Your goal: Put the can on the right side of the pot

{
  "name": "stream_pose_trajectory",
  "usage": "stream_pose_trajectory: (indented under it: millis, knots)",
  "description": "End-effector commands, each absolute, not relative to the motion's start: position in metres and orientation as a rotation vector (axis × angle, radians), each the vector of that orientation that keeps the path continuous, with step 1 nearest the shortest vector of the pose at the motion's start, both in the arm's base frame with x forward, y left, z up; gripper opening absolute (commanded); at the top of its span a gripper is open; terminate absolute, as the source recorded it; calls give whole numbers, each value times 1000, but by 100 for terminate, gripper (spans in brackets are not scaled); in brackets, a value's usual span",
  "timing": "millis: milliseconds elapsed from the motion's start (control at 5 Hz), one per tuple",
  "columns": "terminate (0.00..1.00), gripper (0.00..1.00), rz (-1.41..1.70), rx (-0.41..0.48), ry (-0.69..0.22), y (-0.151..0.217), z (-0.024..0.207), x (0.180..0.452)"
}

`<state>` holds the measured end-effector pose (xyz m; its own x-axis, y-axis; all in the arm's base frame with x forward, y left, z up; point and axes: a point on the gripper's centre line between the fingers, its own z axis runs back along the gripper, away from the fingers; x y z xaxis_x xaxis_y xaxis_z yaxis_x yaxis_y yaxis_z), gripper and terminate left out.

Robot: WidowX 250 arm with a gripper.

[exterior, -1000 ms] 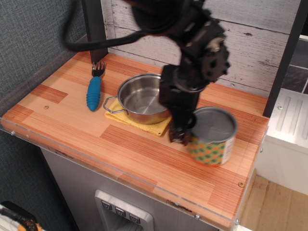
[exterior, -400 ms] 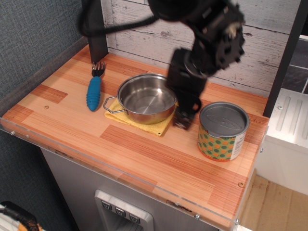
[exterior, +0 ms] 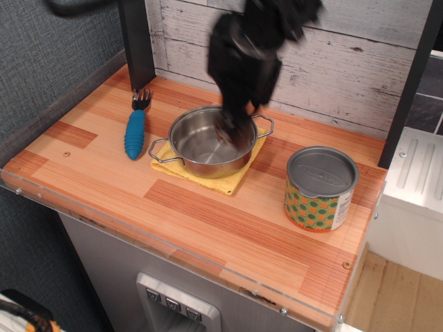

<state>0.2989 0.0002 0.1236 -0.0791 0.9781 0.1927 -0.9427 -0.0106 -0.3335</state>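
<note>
The can (exterior: 321, 189) stands upright on the wooden surface (exterior: 208, 214). It is to the right of the pot (exterior: 203, 142), with a gap of bare wood between them. Its grey lid is on top, and its side has green, yellow and orange spots. Nothing is touching the can.

The pot is shiny and has nothing in it. It sits on a yellow cloth (exterior: 225, 181). One thin handle sticks out at the front left and one at the back right.

The black hand (exterior: 233, 128) hangs over the back right part of the pot, well apart from the can. It is blurry, so I cannot tell if its fingers are apart or together.

A fork (exterior: 136, 124) with a blue handle lies to the left of the pot.
</note>
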Motion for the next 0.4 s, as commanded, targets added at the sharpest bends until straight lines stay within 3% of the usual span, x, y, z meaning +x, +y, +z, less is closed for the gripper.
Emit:
stream_pose_trajectory:
  millis: [0, 200]
  knots:
    - [0, 100, 1269, -85, -237, 41, 152, 285]
    - [0, 100, 1169, -59, -212, 58, 155, 280]
